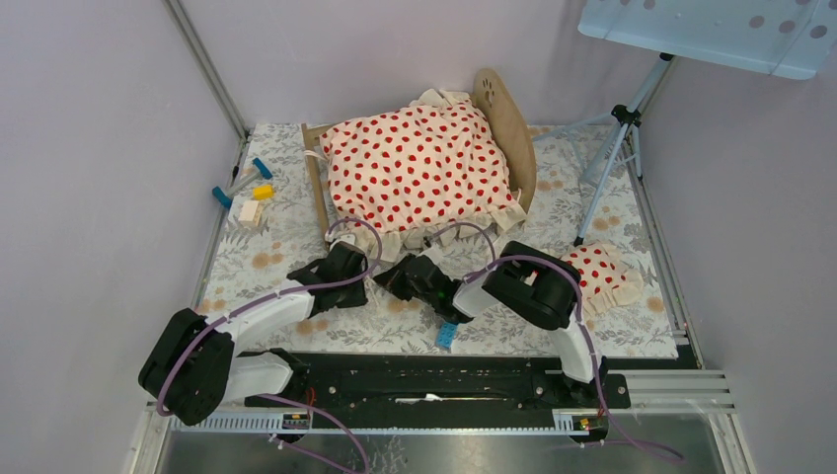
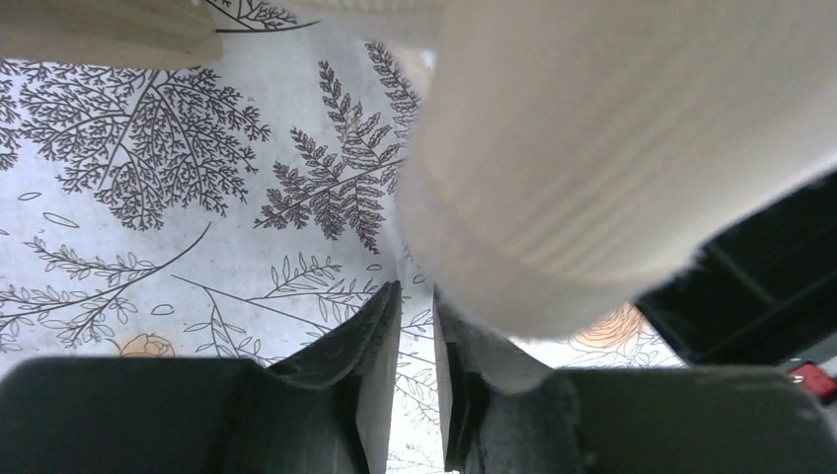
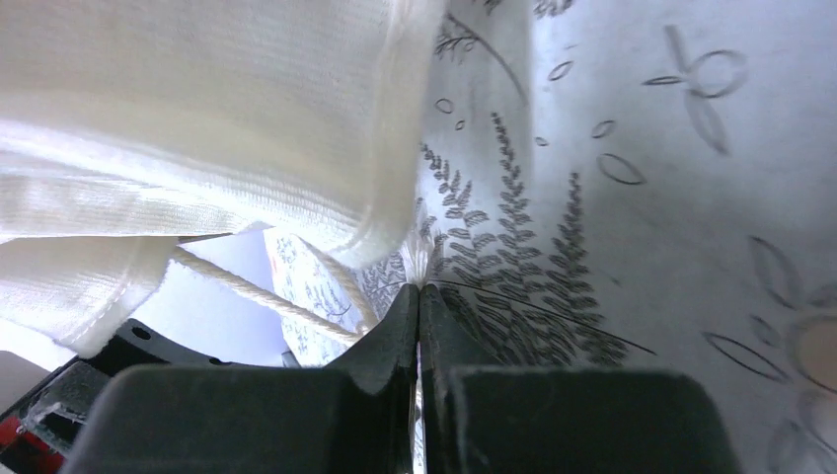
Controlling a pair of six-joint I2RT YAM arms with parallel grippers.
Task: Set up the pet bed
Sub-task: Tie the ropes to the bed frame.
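The pet bed (image 1: pixel 505 120) stands at the back middle of the table. Its rounded wooden end board shows on the right, and its mattress is hidden under a cream red-dotted blanket (image 1: pixel 419 163). The blanket's ruffled edge (image 2: pixel 592 148) hangs over the near side. My left gripper (image 1: pixel 357 257) (image 2: pixel 417 296) is at that edge, jaws slightly open with only tablecloth showing between them; the ruffle drapes over its right finger (image 2: pixel 474 346). My right gripper (image 1: pixel 403 269) (image 3: pixel 419 291) is shut, pinching the frayed end of a white cord (image 3: pixel 418 259) at its tips. A dotted pillow (image 1: pixel 602 276) lies at the right.
Small blue and yellow toy pieces (image 1: pixel 247 188) lie at the left edge. A blue block (image 1: pixel 446 336) sits near the front rail. A tripod (image 1: pixel 617 148) stands at the back right under a light panel (image 1: pixel 711 30). Walls close in left, back and right.
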